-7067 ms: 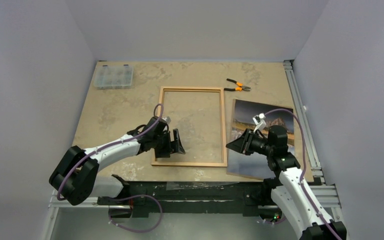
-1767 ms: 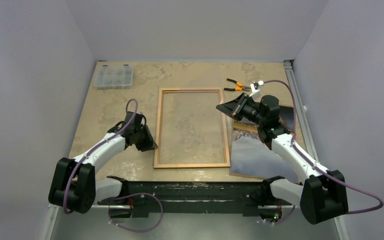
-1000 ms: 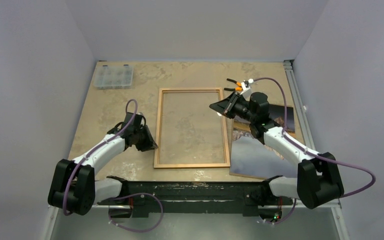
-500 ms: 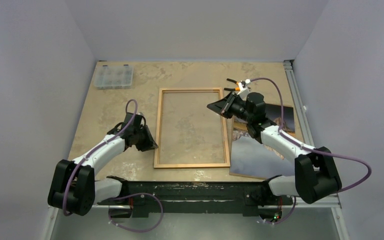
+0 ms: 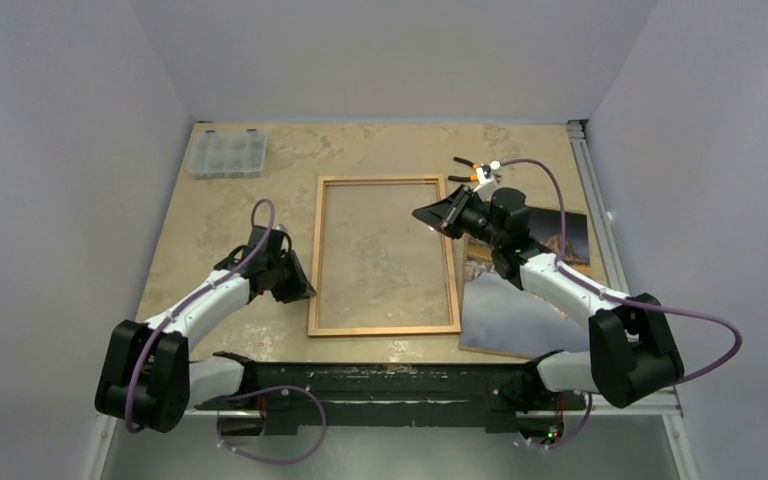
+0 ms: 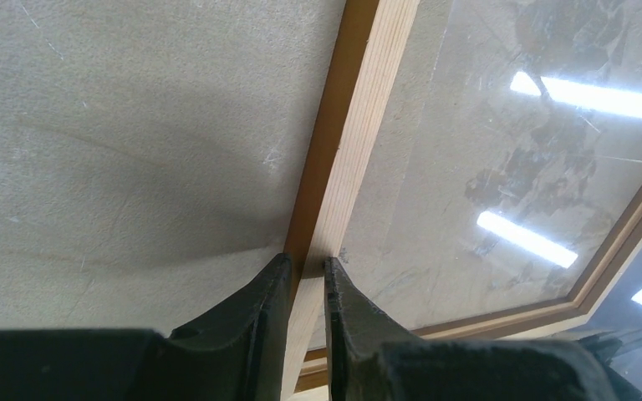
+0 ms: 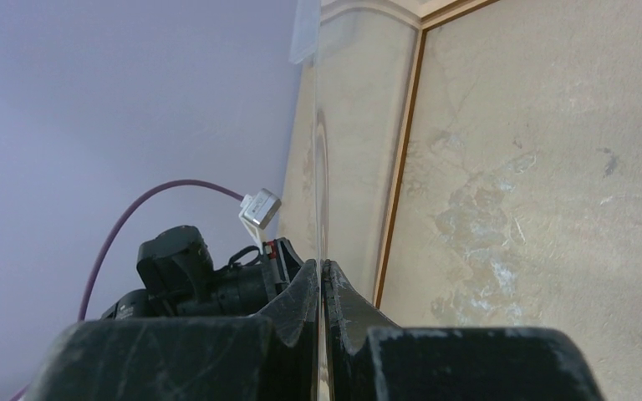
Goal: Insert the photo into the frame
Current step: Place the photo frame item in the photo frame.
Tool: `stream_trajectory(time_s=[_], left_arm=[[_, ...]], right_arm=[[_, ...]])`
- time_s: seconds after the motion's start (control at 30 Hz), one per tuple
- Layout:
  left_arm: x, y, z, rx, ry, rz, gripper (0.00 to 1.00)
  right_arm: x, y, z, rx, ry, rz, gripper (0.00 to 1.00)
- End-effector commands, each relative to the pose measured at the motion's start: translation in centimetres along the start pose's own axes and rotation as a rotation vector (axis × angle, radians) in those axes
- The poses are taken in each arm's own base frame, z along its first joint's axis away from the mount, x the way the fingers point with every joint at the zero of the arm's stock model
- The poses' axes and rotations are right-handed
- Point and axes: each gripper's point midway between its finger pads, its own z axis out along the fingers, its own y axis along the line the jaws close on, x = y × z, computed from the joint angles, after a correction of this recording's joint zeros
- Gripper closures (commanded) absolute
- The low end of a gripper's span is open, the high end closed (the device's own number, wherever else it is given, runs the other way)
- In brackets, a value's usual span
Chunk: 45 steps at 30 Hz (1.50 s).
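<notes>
A two-armed robot prepares a wooden frame (image 5: 384, 328) for its print. The left end effector (image 5: 300, 290) is clamped across the frame's left rail at 9 o'clock, one finger on each side, apparently to pin the moulding to the bench (image 5: 250, 215) while the other arm works. The right end effector (image 5: 432, 215) hangs over the right rail near 3 o'clock, its fingers pressed together on the edge of a clear pane (image 7: 317, 109). The wrist camera sees the pane edge-on, which suggests the glazing is being handled before the picture goes in. The photo (image 5: 515, 315), a mountain scene, lies face up on the bench just beside the frame at 3 o'clock, partly under the right arm and not yet inserted. Orange-handled pliers (image 5: 475, 172) sit at 1 o'clock, and a clear parts box (image 5: 225, 152) sits at 10 o'clock.
</notes>
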Motion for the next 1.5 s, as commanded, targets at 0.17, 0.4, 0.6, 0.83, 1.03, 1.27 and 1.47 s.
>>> stream_trajectory(time_s=[0.17, 0.4, 0.6, 0.83, 1.03, 1.27, 1.47], left_arm=[[0.4, 1.7, 0.5, -0.055, -0.005, 0.023, 0.81], [0.4, 1.7, 0.5, -0.055, -0.005, 0.023, 0.81], [0.4, 1.7, 0.5, -0.055, -0.004, 0.023, 0.81], [0.4, 1.7, 0.5, -0.056, -0.003, 0.023, 0.83], [0.4, 1.7, 0.5, -0.056, -0.003, 0.024, 0.83], [0.4, 1.6, 0.5, -0.052, 0.0, 0.026, 0.84], [1.2, 1.3, 1.5, -0.021, 0.045, 0.022, 0.88]], right_arm=[[0.9, -0.3, 0.2, -0.014, -0.036, -0.003, 1.0], [1.7, -1.1, 0.0, 0.003, -0.033, 0.014, 1.0], [1.9, -1.2, -0.3, 0.011, -0.031, 0.029, 1.0], [2.3, -2.0, -0.1, 0.056, 0.0, 0.037, 1.0], [3.4, -4.1, 0.0, 0.117, 0.046, -0.002, 1.0], [4.6, -7.3, -0.5, 0.211, 0.091, -0.09, 1.0], [5.0, -8.5, -0.7, 0.25, 0.12, -0.132, 1.0]])
